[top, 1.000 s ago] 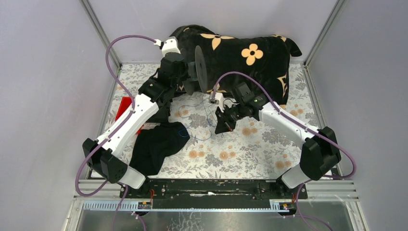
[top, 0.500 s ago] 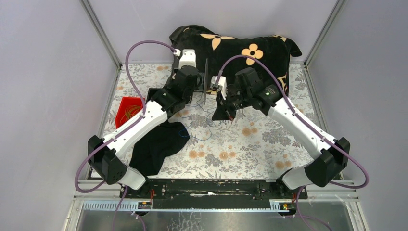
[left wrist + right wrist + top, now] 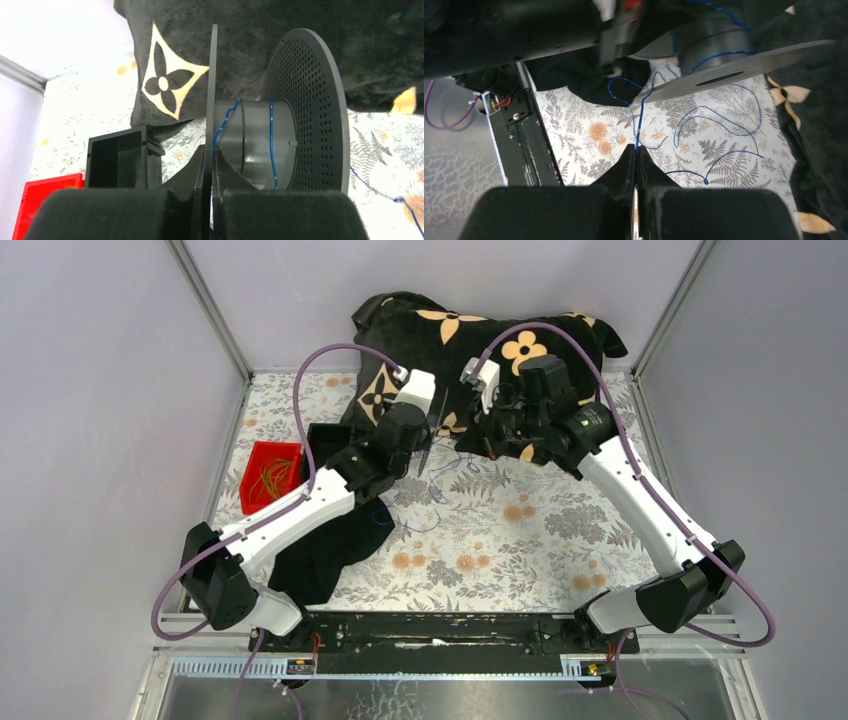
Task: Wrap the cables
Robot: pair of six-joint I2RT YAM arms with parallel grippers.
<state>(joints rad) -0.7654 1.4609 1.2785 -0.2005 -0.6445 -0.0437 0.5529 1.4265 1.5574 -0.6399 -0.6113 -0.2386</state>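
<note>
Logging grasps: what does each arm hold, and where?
Left fingers: black plastic spool, by one flange's rim. Right fingers: thin blue cable, on its loose stretch.

Edge-on spool (image 3: pixel 431 438) beside the cushion (image 3: pixel 545 345) — blue cables (image 3: pixel 385 517) sprawl nearby

spool (image 3: pixel 310 90) and black cushion (image 3: pixel 450 315) blocking the far side, loose cables (image 3: pixel 638 127) beneath, near tabletop (image 3: pixel 520 550) free

Spool (image 3: pixel 306 100) hangs before the cushion (image 3: pixel 452 335) — bin (image 3: pixel 268 448) left, cables (image 3: pixel 637 135) below on table (image 3: pixel 520 540).
</note>
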